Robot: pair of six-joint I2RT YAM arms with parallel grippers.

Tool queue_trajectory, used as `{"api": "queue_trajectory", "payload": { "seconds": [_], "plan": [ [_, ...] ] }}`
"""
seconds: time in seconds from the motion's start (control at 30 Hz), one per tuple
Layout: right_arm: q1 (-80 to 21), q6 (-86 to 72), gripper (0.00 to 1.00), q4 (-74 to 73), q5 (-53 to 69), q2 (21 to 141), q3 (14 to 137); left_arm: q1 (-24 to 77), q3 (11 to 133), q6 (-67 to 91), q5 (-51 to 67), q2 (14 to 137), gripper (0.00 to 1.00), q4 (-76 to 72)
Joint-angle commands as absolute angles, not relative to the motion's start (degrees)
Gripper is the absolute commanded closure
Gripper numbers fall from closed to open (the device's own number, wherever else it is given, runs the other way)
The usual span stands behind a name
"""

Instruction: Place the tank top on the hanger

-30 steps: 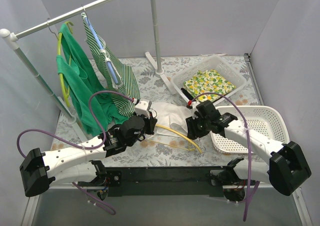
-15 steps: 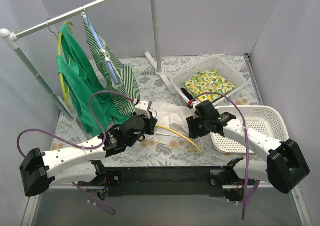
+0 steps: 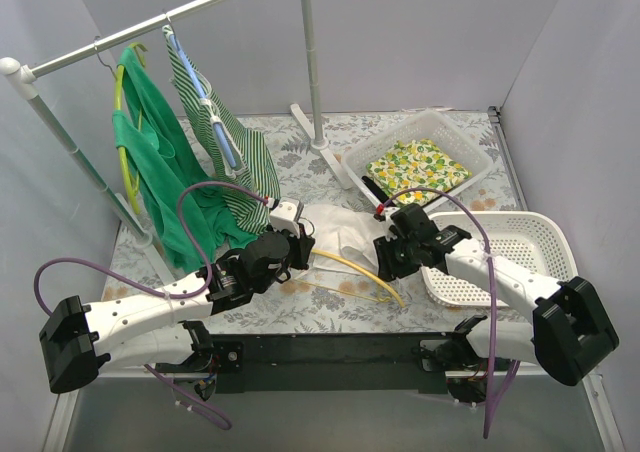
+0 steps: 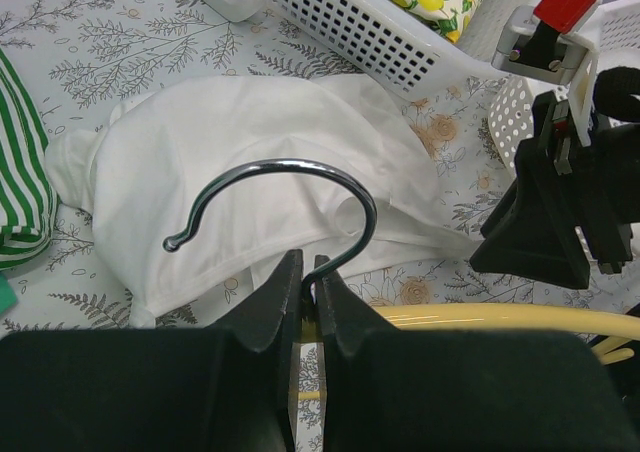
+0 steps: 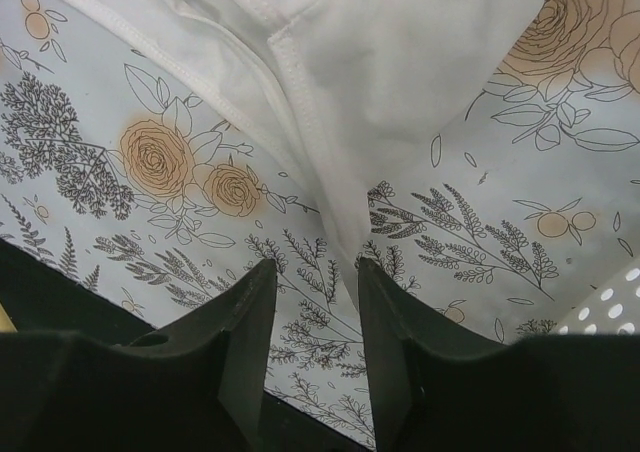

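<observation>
While the tank top (image 3: pixel 335 230) lies flat on the flowered table (image 3: pixel 290 157), from above it sits between both arms, just beyond the hanger (image 3: pixel 355 265), whose long bar runs from the left gripper (image 3: pixel 300 249) rightward. At the left wrist, this tool is clenched on the hanger's neck, with fabric ahead. At the right wrist, the right gripper (image 5: pixel 310 302) stands parted, and the hem reaches its gap; I judge it nearer. White baskets (image 3: pixel 530 222) crowd the right side.

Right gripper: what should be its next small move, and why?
The right gripper is open over the tank top, and a strip of the top's edge lies between the fingers. The left gripper holds the hanger just below its hook. So the right gripper should probably lower a little and close on that edge.
</observation>
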State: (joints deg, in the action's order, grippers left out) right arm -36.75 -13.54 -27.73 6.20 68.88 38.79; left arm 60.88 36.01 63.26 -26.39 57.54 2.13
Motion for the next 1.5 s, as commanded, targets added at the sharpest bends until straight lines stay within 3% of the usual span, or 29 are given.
{"api": "queue_trajectory", "payload": {
  "seconds": [0.0,0.4,0.63,0.93,1.13,1.23,1.37,1.47],
  "plan": [
    [-36.83,-13.80,0.56,-29.35,6.68,69.61,39.81,61.08,36.47,63.55,-27.69,56.51,1.00,0.79],
    [-37.88,-13.01,0.59,-31.46,1.32,72.33,42.89,61.08,36.74,63.81,-27.86,57.39,1.00,0.44],
    [-38.32,-12.66,0.69,-31.73,1.41,73.04,44.03,61.08,36.56,63.81,-27.95,57.22,1.00,0.44],
    [-38.85,-11.69,0.59,-33.22,-0.79,75.50,45.26,61.08,36.39,64.07,-27.95,57.22,1.00,0.35],
    [-39.02,-11.86,0.59,-33.13,-0.35,76.20,44.74,61.08,36.30,63.98,-27.95,57.04,1.00,0.35],
    [-39.02,-12.04,0.68,-33.05,-0.35,75.41,44.74,61.08,36.12,64.07,-28.04,56.87,1.00,0.35],
    [-38.94,-11.87,0.90,-33.48,2.29,74.10,45.79,61.08,36.04,63.90,-28.12,56.60,1.00,0.35],
    [-39.02,-12.04,0.97,-34.36,1.94,72.87,46.58,61.08,36.04,64.07,-28.13,56.51,1.00,0.26]
  ]
}}
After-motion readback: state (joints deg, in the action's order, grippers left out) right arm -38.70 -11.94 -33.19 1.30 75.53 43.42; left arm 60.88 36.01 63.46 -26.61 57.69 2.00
